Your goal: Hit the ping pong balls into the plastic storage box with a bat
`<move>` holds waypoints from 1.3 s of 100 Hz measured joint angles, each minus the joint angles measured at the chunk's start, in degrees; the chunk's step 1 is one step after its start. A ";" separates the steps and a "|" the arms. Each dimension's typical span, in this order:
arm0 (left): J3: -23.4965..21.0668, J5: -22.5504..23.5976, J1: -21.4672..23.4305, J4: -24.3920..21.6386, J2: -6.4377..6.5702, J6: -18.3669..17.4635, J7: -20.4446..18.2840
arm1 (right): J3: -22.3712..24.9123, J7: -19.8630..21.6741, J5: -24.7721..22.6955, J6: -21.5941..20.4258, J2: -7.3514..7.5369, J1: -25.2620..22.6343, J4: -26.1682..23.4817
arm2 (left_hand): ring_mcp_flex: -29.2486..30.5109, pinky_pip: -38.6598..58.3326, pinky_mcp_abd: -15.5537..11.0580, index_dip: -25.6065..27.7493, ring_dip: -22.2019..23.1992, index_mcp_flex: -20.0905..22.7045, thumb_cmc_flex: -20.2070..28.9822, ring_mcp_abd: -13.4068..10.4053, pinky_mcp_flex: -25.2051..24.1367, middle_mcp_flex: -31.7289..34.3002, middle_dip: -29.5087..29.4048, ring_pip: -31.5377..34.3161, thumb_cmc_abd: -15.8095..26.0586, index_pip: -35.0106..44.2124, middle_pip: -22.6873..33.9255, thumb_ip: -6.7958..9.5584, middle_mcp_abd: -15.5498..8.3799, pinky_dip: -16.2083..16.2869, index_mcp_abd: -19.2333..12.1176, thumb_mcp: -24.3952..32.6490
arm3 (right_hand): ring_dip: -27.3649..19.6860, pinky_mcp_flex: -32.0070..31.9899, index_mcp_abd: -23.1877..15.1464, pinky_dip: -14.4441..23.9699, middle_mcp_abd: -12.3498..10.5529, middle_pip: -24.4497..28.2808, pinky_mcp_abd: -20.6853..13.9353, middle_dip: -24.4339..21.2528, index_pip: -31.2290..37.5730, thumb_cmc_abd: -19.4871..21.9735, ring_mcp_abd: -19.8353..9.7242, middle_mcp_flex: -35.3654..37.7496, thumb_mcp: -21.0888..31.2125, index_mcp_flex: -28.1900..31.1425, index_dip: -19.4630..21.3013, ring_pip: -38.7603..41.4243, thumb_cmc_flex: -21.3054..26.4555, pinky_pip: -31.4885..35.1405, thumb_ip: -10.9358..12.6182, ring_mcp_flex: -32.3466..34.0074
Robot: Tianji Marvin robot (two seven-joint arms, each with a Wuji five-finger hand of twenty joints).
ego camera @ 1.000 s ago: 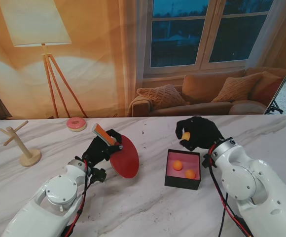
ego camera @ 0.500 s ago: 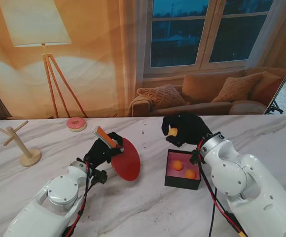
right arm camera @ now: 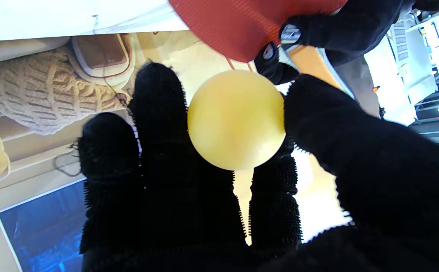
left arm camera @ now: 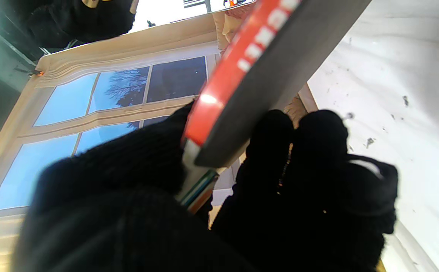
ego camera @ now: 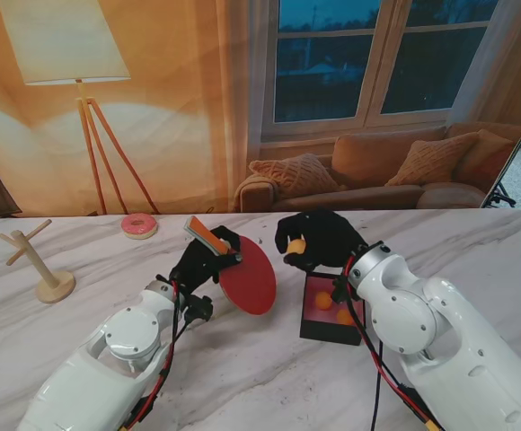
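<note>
My left hand [ego camera: 203, 263] in its black glove is shut on the handle of the bat [ego camera: 250, 277], whose red blade stands tilted in the middle of the table. In the left wrist view the bat [left arm camera: 264, 71] runs up from between my fingers [left arm camera: 313, 151]. My right hand [ego camera: 316, 239] is shut on an orange ping pong ball [ego camera: 297, 243], held just right of the blade and raised off the table, a little left of the box and farther from me. The ball [right arm camera: 236, 119] sits pinched between thumb and fingers, facing the red blade [right arm camera: 249, 26]. The black plastic storage box [ego camera: 319, 325] holds two orange balls [ego camera: 322, 300].
A pink doughnut [ego camera: 139, 225] lies at the far left. A wooden peg stand [ego camera: 47, 274] sits near the left edge. The marble table [ego camera: 242, 377] ends at a printed living-room backdrop behind.
My right hand has carried the ball leftward from over the box toward the bat. My left hand has lifted the bat and shifted it right and farther from me.
</note>
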 measured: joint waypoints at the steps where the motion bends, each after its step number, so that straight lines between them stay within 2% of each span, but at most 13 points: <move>1: 0.09 -0.09 -0.09 0.03 -0.04 -0.04 0.04 | -0.11 0.01 0.10 0.00 0.00 0.07 0.05 | 0.00 0.00 0.00 0.00 0.00 0.00 0.00 0.00 0.00 0.00 0.01 0.00 -0.01 0.05 0.00 0.00 0.00 0.00 0.00 0.00 | 0.02 -0.09 0.00 0.00 -0.18 -0.01 -0.06 -0.01 -0.19 0.05 -0.02 -0.17 0.00 -0.07 0.00 0.00 -0.13 0.00 0.00 -0.17; 16: 1.20 -1.13 -1.33 0.27 -0.37 -0.42 0.01 | -1.23 0.04 0.54 0.03 -0.06 0.76 0.68 | 0.00 0.00 0.01 0.01 0.00 0.00 0.00 0.01 0.00 0.01 0.04 0.00 -0.02 0.12 0.00 0.00 0.00 0.01 0.00 0.02 | 1.77 -4.24 1.40 1.23 -1.51 -1.95 -0.12 -2.80 -11.08 2.17 -0.68 -6.01 0.00 -1.93 4.34 -2.62 -6.84 -0.75 1.05 -4.84; 19: 1.36 -1.25 -1.56 0.30 -0.41 -0.44 -0.10 | -1.35 0.03 0.54 0.02 -0.08 0.83 0.78 | 0.00 0.00 0.01 0.01 0.00 0.00 -0.01 0.01 0.00 0.06 0.04 0.00 -0.02 0.14 0.00 0.00 0.00 0.01 0.00 0.02 | 1.86 -5.32 1.42 1.74 -1.55 -2.58 -0.07 -3.45 -12.64 2.98 -0.68 -7.09 0.00 -1.98 5.98 -3.15 -8.17 -1.15 3.68 -6.28; 20: 1.41 -1.30 -1.63 0.31 -0.42 -0.45 -0.13 | -1.38 0.02 0.54 0.02 -0.09 0.85 0.81 | 0.00 0.00 0.01 0.01 0.00 0.00 0.00 0.01 0.00 0.32 0.04 0.00 -0.04 0.20 -0.08 0.00 0.00 0.01 0.00 0.02 | 1.86 -5.72 1.45 1.84 -1.60 -2.43 -0.06 -3.46 -13.08 2.98 -0.68 -7.21 -0.01 -2.68 6.21 -3.26 -8.39 -1.32 3.45 -6.76; 21: 1.46 -1.35 -1.71 0.32 -0.44 -0.45 -0.15 | -1.40 0.02 0.54 0.02 -0.10 0.87 0.84 | 0.00 0.00 0.01 0.01 0.00 0.00 -0.01 0.01 0.00 0.40 0.04 0.00 -0.08 0.22 -0.08 0.00 0.00 0.01 0.00 0.03 | 1.86 -6.28 1.45 2.05 -1.64 -3.11 -0.07 -3.57 -14.81 2.98 -0.68 -8.24 -0.22 -3.44 6.61 -3.76 -8.94 -1.38 5.05 -7.07; 33: 2.03 -1.95 -2.59 0.47 -0.60 -0.53 -0.39 | -1.40 -0.10 0.43 -0.09 -0.15 0.90 1.04 | 0.00 0.00 0.02 0.01 0.00 0.55 -0.01 0.01 0.00 0.77 0.06 0.00 -0.51 0.30 -0.10 0.00 0.00 0.02 0.00 0.10 | 1.87 -9.25 1.47 2.93 -2.19 -5.53 0.09 -4.84 -18.00 3.21 -0.66 -12.34 -1.53 -6.27 7.73 -6.09 -11.26 -2.77 4.68 -10.48; 46: 2.24 -2.12 -3.20 0.49 -0.69 -0.55 -1.08 | -0.75 -0.08 0.06 -0.29 -0.20 0.64 1.06 | 0.00 0.00 0.03 0.01 0.00 0.78 -0.01 0.01 0.00 1.27 0.06 0.00 -0.62 0.30 -0.49 0.00 0.00 0.03 0.00 0.11 | 1.87 -10.41 1.47 3.49 -2.19 -6.35 0.07 -5.11 -18.04 3.64 -0.66 -12.84 -2.08 -6.27 7.81 -6.81 -11.76 -3.30 4.74 -11.66; 48: 2.24 -2.02 -3.24 0.49 -0.69 -0.55 -1.18 | -0.64 -0.09 0.00 -0.29 -0.21 0.57 1.06 | 0.00 0.00 0.03 0.01 0.00 0.79 -0.01 0.01 0.00 1.27 0.06 0.00 -0.62 0.30 -0.50 0.00 0.00 0.03 0.00 0.11 | 1.87 -10.43 1.47 3.61 -2.19 -6.35 0.07 -5.11 -18.04 3.65 -0.66 -12.84 -2.09 -6.27 7.83 -6.82 -11.76 -3.33 5.73 -11.66; 52: 2.21 -1.70 -3.25 0.47 -0.69 -0.50 -1.30 | -0.43 -0.21 -0.08 -0.29 -0.22 0.41 1.06 | 0.00 0.00 0.03 0.01 0.00 0.79 -0.01 0.01 0.00 1.27 0.06 0.00 -0.62 0.30 -0.50 0.00 0.00 0.03 0.00 0.11 | 1.87 -10.44 1.47 3.76 -2.19 -6.35 0.07 -5.11 -18.04 3.66 -0.66 -12.84 -2.10 -6.27 8.25 -6.82 -11.76 -3.36 5.78 -11.66; 72: 0.30 1.81 -1.31 -0.90 -0.59 1.19 -1.34 | 0.69 -0.79 -0.41 -0.27 -0.29 -0.43 1.15 | 0.00 0.00 0.04 0.01 0.00 0.80 -0.01 0.01 0.00 1.28 0.06 0.00 -0.63 0.30 -0.52 0.00 0.00 0.04 0.00 0.11 | 1.88 -10.45 1.47 4.15 -2.19 -6.34 0.07 -5.11 -18.04 3.82 -0.66 -12.84 -3.05 -6.27 8.97 -6.82 -11.76 -3.39 5.79 -11.67; 106: -3.48 5.28 3.06 -3.28 0.71 2.74 -1.61 | 3.21 -1.20 -1.87 -0.39 -0.28 -2.55 1.86 | 0.00 0.00 0.04 0.02 0.00 0.80 -0.01 0.02 0.00 1.28 0.07 0.00 -0.63 0.30 -0.52 0.00 0.00 0.04 0.00 0.11 | 2.47 -10.72 1.47 4.59 -2.19 -6.33 0.07 -5.11 -18.16 4.46 -0.66 -12.83 -3.15 -6.26 9.12 -6.98 -11.83 -3.45 5.79 -11.67; 116: -4.32 6.28 3.73 -3.66 0.89 3.27 -1.60 | 4.16 -1.41 -2.22 -0.57 -0.27 -3.56 1.96 | 0.00 0.00 0.04 0.03 0.00 0.77 -0.01 0.02 0.00 1.28 0.07 0.00 -0.49 0.30 -0.55 0.00 0.00 0.04 0.04 0.11 | 2.47 -11.38 2.96 4.62 -2.19 -6.33 0.06 -5.11 -19.28 6.79 -0.66 -12.83 -4.33 -7.17 9.12 -7.33 -13.07 -4.08 5.81 -11.73; 130: -5.15 7.43 4.14 -3.71 1.08 4.41 -1.54 | 4.86 -4.52 -1.82 0.28 -0.38 -5.60 2.16 | 0.00 0.00 0.04 0.14 0.00 0.65 -0.01 0.02 0.00 1.28 0.08 0.00 -0.27 0.30 -0.58 0.00 0.00 0.05 0.06 0.07 | 2.47 -12.54 3.67 5.02 -2.19 -6.33 -0.01 -5.11 -20.26 7.36 -0.66 -12.83 -5.65 -8.41 9.12 -8.08 -13.11 -4.19 5.81 -13.66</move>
